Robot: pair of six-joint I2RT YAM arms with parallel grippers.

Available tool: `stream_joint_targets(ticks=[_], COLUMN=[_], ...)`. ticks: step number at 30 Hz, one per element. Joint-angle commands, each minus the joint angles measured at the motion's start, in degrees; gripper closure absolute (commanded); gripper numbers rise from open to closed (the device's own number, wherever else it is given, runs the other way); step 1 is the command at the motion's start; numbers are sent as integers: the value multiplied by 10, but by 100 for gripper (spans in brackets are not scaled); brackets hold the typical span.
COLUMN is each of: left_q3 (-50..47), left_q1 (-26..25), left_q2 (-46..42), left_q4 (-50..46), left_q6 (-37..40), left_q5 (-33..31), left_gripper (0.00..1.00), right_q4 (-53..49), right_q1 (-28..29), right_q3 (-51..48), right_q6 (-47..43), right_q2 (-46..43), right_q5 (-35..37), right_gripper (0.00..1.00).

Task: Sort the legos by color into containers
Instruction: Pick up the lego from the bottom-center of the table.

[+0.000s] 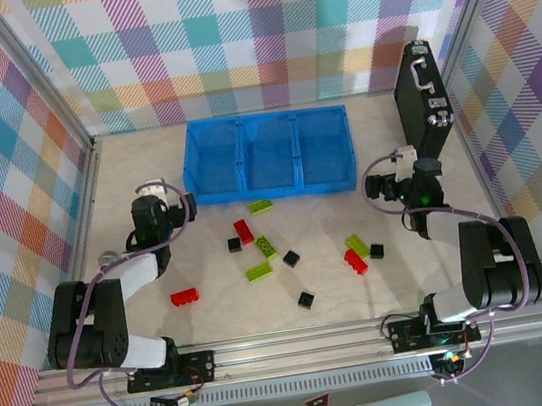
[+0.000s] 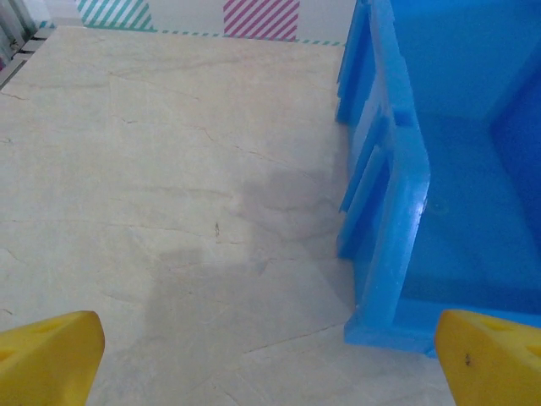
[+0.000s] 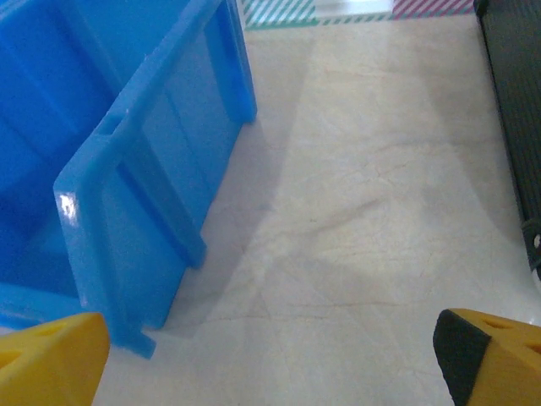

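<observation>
Wide apart, empty: left gripper [image 2: 270,372], right gripper [image 3: 270,359]; mid-frame legos [image 1: 265,247] likely light, rigid, slippery, best pinched across flat long sides.

You've got the blue tray [image 1: 242,162] sitting square at the back, three compartments side by side. Your legos [image 1: 264,247] lie scattered in front of it, red, lime-green and small black ones, with one red brick [image 1: 184,297] well off to the left.

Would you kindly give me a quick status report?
Left gripper, right gripper open, empty. Legos loose on table, tray empty. Briefcase stands aside right.
</observation>
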Motion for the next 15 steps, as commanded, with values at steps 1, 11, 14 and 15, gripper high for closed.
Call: stream_joint_targets(ticks=[1,11,14,15], left_q3=[33,159,180,188], left_q1=[-2,-3,-3,-3], left_q2=[-22,-15,-29,-34], left_q4=[-114,-375,-425,-453], left_q6=[-40,-147,-157,-157], left_q5=[-7,91,114,121], left_gripper=[0,0,0,0], right_q4=[-82,-314,-358,-371], right_q1=[11,74,125,143], right_q3=[25,103,120,126], right_q6=[-7,80,107,123], right_q2=[-35,-108,-119,-118], right_q5=[-8,19,39,47], right_gripper=[1,4,6,7])
